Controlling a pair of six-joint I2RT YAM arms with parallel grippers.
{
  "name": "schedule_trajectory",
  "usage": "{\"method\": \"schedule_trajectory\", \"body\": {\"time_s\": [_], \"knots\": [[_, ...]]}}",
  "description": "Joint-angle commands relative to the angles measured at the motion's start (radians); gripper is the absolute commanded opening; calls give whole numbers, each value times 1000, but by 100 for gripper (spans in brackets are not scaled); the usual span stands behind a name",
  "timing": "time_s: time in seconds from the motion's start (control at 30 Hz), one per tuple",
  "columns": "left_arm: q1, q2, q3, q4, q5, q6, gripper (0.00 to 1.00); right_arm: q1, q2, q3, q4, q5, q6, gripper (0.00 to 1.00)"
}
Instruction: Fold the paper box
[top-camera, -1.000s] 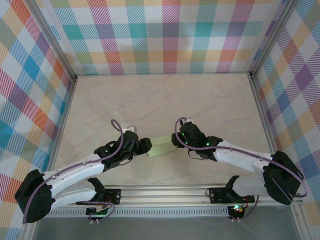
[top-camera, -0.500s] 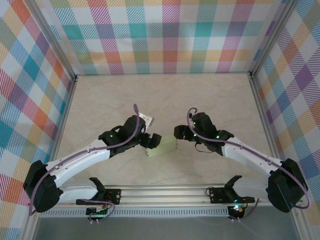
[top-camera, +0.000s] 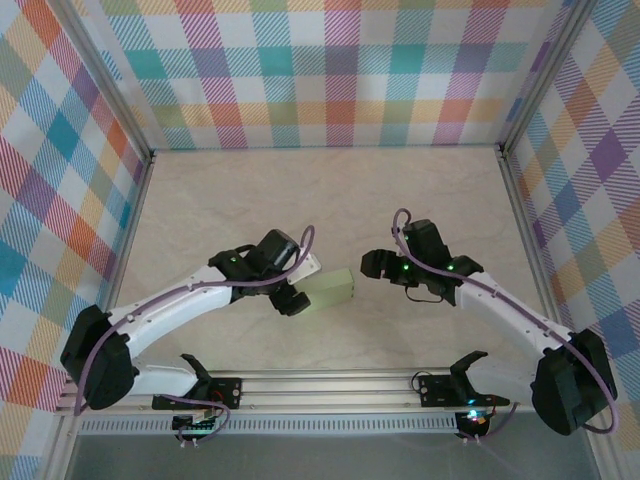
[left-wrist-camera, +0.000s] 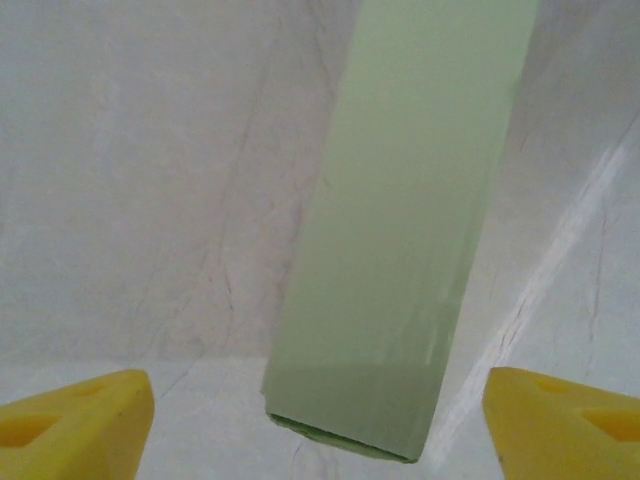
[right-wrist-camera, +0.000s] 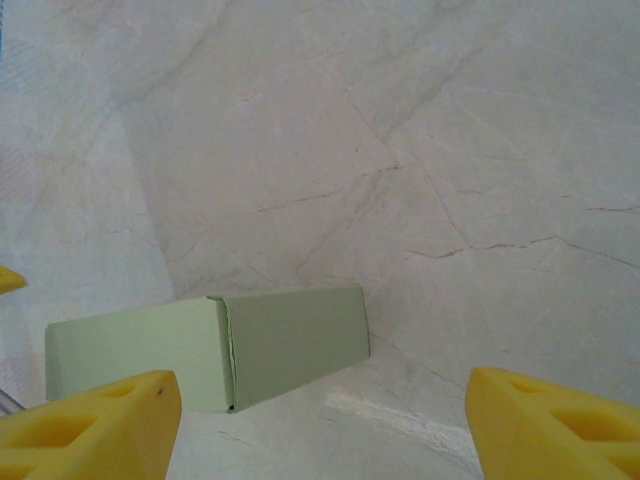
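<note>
The paper box (top-camera: 331, 291) is a pale green, closed rectangular box lying flat on the marble tabletop between the two arms. My left gripper (top-camera: 299, 286) sits at its left end. In the left wrist view the paper box (left-wrist-camera: 400, 230) runs away from my left gripper (left-wrist-camera: 315, 405), whose yellow fingertips (left-wrist-camera: 85, 415) stand wide of it on both sides, open and not touching. My right gripper (top-camera: 371, 264) hangs open a little to the right of the box. In the right wrist view the paper box (right-wrist-camera: 215, 355) lies ahead and left of my right gripper (right-wrist-camera: 322, 405).
The marble tabletop (top-camera: 330, 200) is ringed by plaid walls (top-camera: 330, 70) with metal rails along the left and right sides (top-camera: 512, 200). The arm bases are mounted on a rail (top-camera: 330, 385) at the near edge.
Both grippers have let go of the box ends and opened. The right gripper has drawn back to the right; the left gripper has swung round at the box's left end. The box now rests on the table.
</note>
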Motion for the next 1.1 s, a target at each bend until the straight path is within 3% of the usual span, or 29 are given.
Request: {"method": "schedule_trajectory", "body": {"time_s": [0.0, 0.13, 0.63, 0.83, 1.07], "knots": [[10, 55, 14, -57, -15, 71, 74, -6, 30, 50, -10, -49, -26, 74], [34, 96, 44, -69, 22, 83, 60, -6, 46, 48, 1, -58, -23, 74], [43, 112, 62, -58, 136, 71, 32, -6, 7, 13, -17, -13, -16, 73], [44, 79, 57, -33, 157, 56, 30, -6, 1, 5, -12, -12, -14, 73], [44, 92, 49, 10, 125, 17, 42, -6, -2, -7, 1, -25, -12, 73]]}}
